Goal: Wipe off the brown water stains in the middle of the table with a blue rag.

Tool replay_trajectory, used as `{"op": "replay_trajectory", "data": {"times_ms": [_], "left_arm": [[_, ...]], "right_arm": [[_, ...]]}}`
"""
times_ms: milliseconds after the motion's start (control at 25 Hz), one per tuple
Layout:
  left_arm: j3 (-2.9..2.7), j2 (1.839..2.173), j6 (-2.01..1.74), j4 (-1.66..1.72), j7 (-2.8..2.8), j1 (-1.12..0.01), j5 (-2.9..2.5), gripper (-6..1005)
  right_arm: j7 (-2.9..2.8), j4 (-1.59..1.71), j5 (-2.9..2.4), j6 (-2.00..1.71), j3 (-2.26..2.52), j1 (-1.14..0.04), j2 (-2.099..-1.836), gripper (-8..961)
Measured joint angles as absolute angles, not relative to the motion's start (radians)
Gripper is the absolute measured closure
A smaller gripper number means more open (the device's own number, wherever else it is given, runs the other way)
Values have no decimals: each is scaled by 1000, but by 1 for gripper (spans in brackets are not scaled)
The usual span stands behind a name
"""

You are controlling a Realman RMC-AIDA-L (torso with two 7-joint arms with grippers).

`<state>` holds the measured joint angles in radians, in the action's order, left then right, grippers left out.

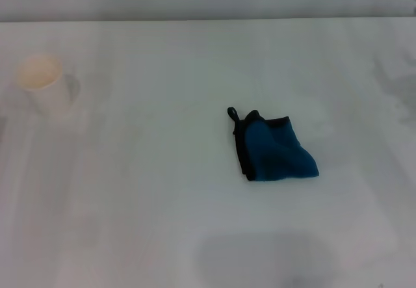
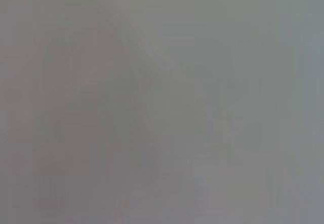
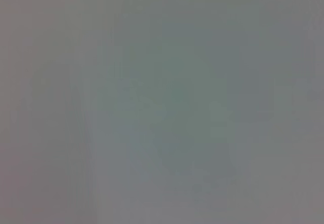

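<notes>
Rag (image 1: 276, 151) | crumpled, right of centre on white counter (image 1: 143, 190), loop corner far-left | no brown stain visible | cup (image 1: 40, 73) far left | soft, light, limp: pinch raised fold | both hands out of sight, state unknown

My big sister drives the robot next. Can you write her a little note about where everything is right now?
Grippers: neither the left nor the right gripper shows in any view; both wrist views show only a plain grey blur.
Things: the blue rag lies crumpled near the middle of the table, loop corner pointing away from the robot, nothing holding it. A paper cup stands far off on the robot's left.
Done: no brown stain can be seen in the head view, so the wipe looks finished, though the picture is hazy.
Left: check the tabletop up close for faint marks.
</notes>
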<state>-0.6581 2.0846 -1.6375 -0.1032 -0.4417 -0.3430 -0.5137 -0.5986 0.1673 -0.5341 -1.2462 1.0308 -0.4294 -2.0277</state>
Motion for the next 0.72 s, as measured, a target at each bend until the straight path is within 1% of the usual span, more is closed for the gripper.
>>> {"op": "replay_trajectory", "data": {"times_ms": [80,240,720], "left_arm": [[-658,2085,-1628,-104,-442,-346,-514,140],[-659,2085,-1590,-107,-442,-360,-520,140],[-661,2086,-1503,-109,-446,-396,-521,139]], "right_arm": [[-508,96,-528,-1202,1027,-468,-2028,220],[-427,57,-517,-1146,1025,-490,-2028,220],[-428,46,-456,-1132,1026,-481,-2028,220]]}}
